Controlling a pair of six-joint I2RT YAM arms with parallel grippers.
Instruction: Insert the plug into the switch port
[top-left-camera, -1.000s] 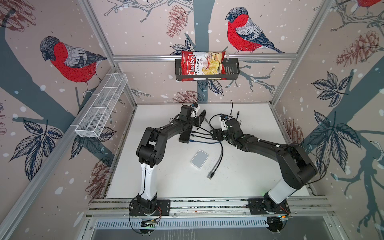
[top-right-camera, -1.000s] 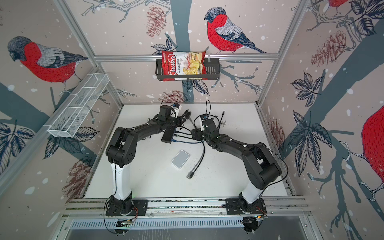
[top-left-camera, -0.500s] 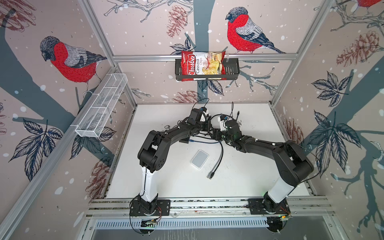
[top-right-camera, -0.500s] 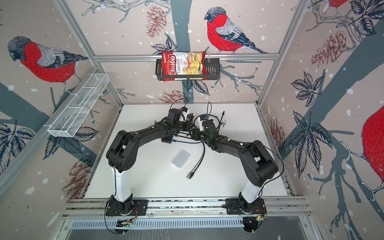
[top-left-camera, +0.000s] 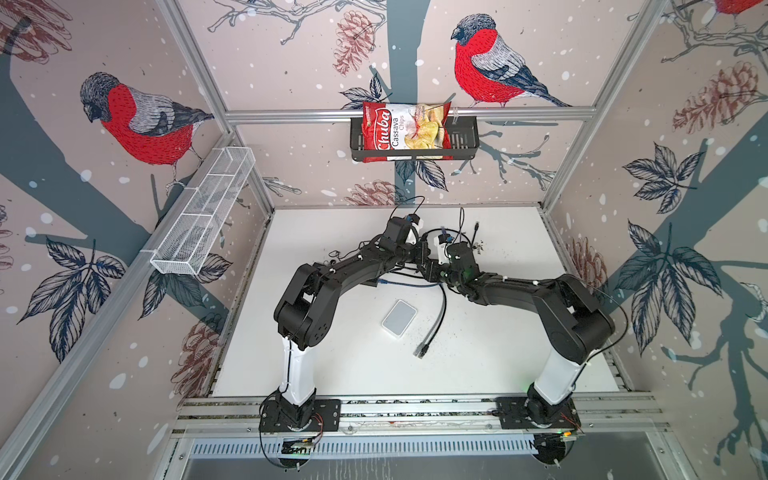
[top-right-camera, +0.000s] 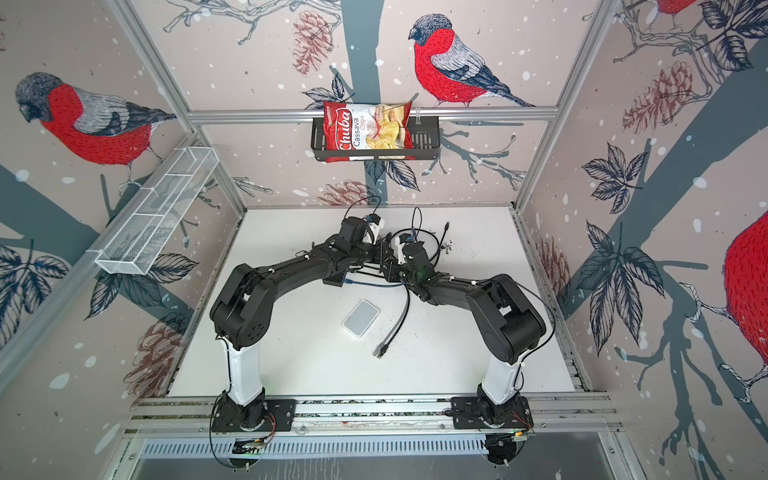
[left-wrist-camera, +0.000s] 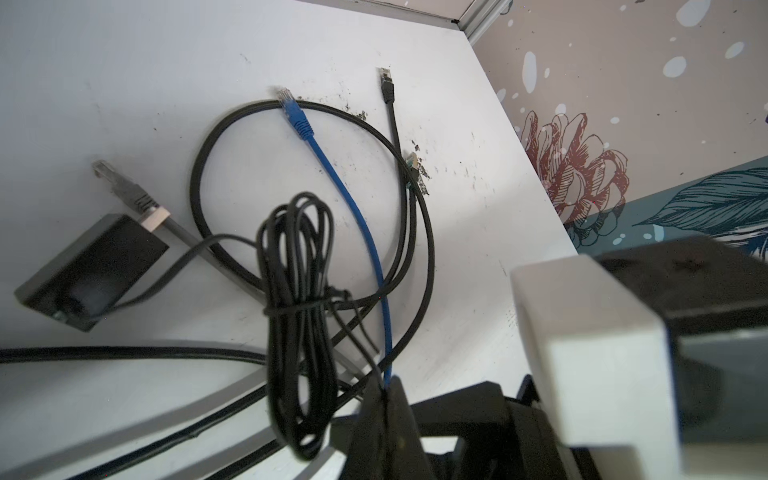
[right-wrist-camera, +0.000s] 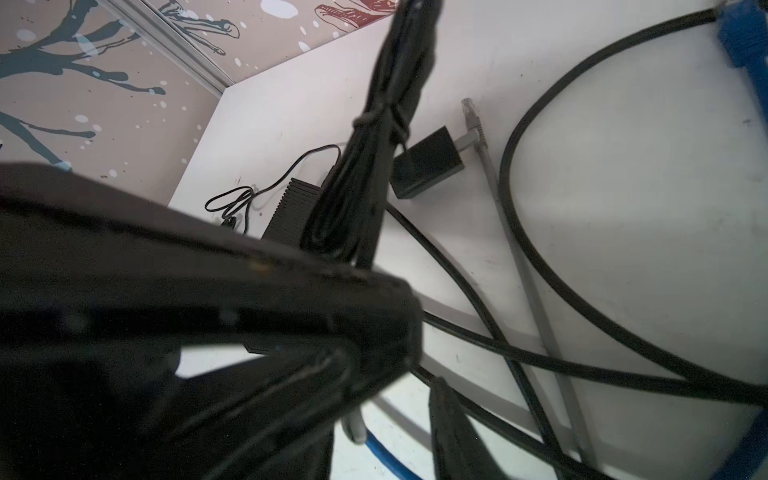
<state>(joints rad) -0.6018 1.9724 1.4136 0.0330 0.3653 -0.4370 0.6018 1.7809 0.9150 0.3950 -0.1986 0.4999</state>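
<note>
My left gripper (left-wrist-camera: 384, 388) is shut on a thin black cord, and the tied bundle (left-wrist-camera: 299, 291) of that cord hangs in the air beside it. The cord runs down to a black adapter (left-wrist-camera: 91, 270) on the table. Its plug is hidden where the two grippers meet. In both top views the left gripper (top-left-camera: 422, 254) and right gripper (top-left-camera: 432, 270) touch tip to tip above the table's middle. One right finger (right-wrist-camera: 451, 424) shows with a gap beside it; the shut left jaws cover the other. The black ribbed switch (right-wrist-camera: 291, 199) lies behind the bundle.
Loose network cables lie around: a blue one (left-wrist-camera: 361, 224), a grey one (left-wrist-camera: 124, 191), and black loops (left-wrist-camera: 415, 232). A white flat box (top-left-camera: 400, 319) and a black cable end (top-left-camera: 420, 352) lie nearer the front. A wire basket (top-left-camera: 203, 216) and a chips rack (top-left-camera: 413, 137) hang on the walls.
The left arm has swung right with the cord and now meets the right gripper at the middle. The right jaws have drawn closer together.
</note>
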